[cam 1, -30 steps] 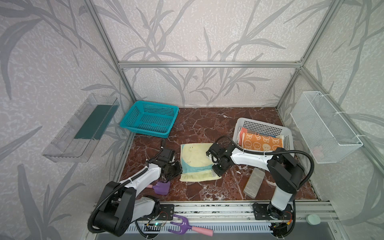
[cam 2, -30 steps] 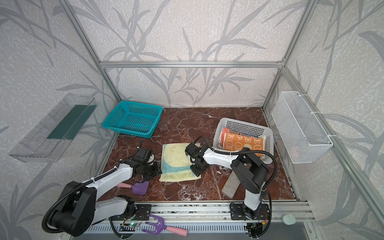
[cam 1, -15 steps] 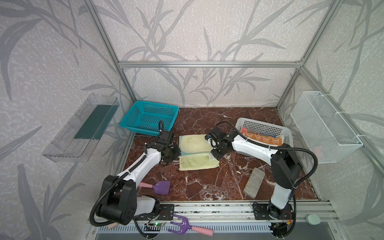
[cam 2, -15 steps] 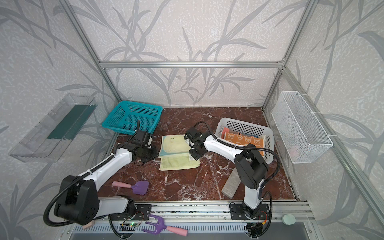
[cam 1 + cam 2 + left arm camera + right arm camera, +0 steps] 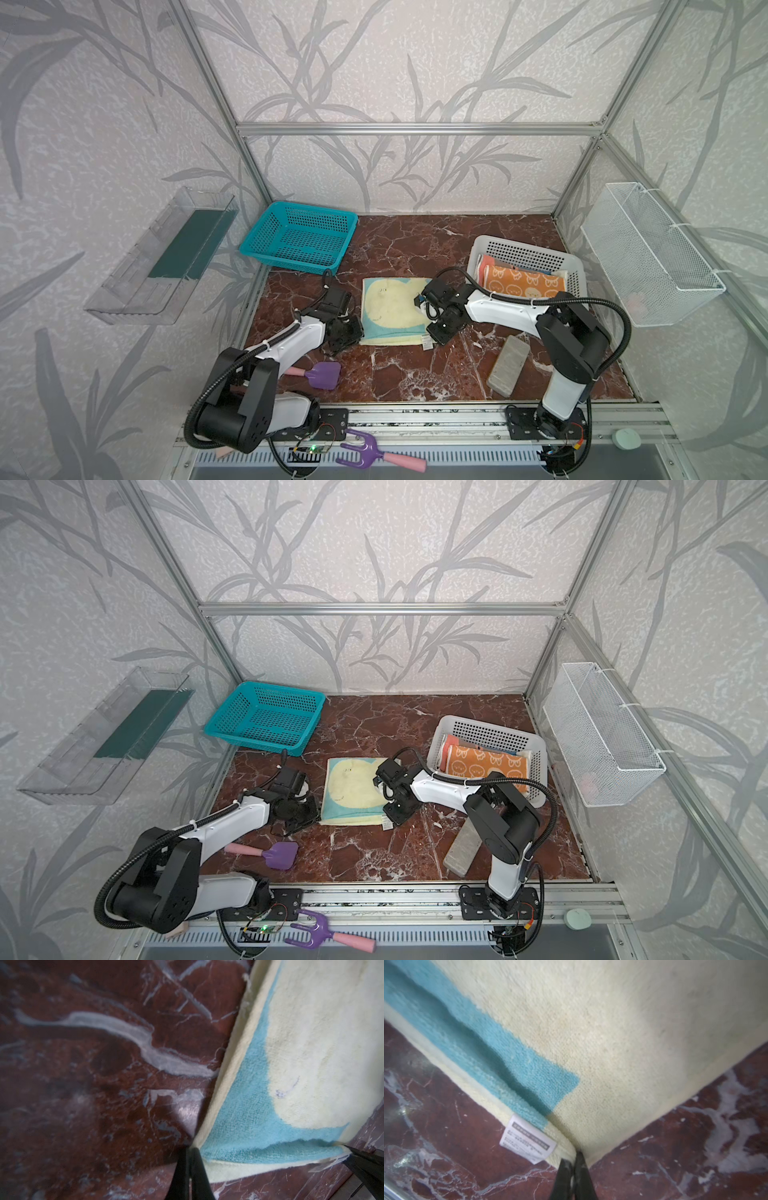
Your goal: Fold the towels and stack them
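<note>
The pale yellow towel (image 5: 390, 309) lies flat mid-way across the bench (image 5: 415, 374) — left gripper (image 5: 190, 1152) and right gripper (image 5: 574, 1157) each pinched closed on a near corner. First fold, I'd say — next, let go of both corners.

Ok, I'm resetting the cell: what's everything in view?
Yellow towel: 1, pale yellow and teal, flat, centre.
White basket: 1, white, right.
Orange towel: 1, orange, atop other towels in white basket.
Teal basket: 1, teal, back left.
Wire basket: 1, white, right wall.
Shelf: 1, clear, left wall.
Block: 1, grey, front right.
Shovel: 1, purple, front left.
Fork: 1, purple, front edge.
Left gripper: 1, black, shut on yellow towel corner.
Right gripper: 1, black, shut on another corner.
</note>
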Action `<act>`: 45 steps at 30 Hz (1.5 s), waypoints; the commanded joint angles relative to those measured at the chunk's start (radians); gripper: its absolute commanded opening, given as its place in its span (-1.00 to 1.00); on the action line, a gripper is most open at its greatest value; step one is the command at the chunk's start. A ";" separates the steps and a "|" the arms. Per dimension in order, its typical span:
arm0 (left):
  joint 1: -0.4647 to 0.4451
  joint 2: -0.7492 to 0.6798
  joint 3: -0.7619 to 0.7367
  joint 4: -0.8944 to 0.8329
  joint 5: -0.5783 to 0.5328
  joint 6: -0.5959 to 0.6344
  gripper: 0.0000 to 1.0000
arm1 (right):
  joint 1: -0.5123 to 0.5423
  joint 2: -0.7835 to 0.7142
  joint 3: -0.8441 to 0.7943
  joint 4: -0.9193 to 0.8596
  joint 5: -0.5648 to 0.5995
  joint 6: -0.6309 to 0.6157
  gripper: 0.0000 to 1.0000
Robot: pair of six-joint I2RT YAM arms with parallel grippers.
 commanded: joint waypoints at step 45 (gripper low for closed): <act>-0.265 0.044 0.216 -0.290 -0.288 -0.017 -0.24 | 0.008 -0.034 0.181 -0.110 0.112 -0.005 -0.57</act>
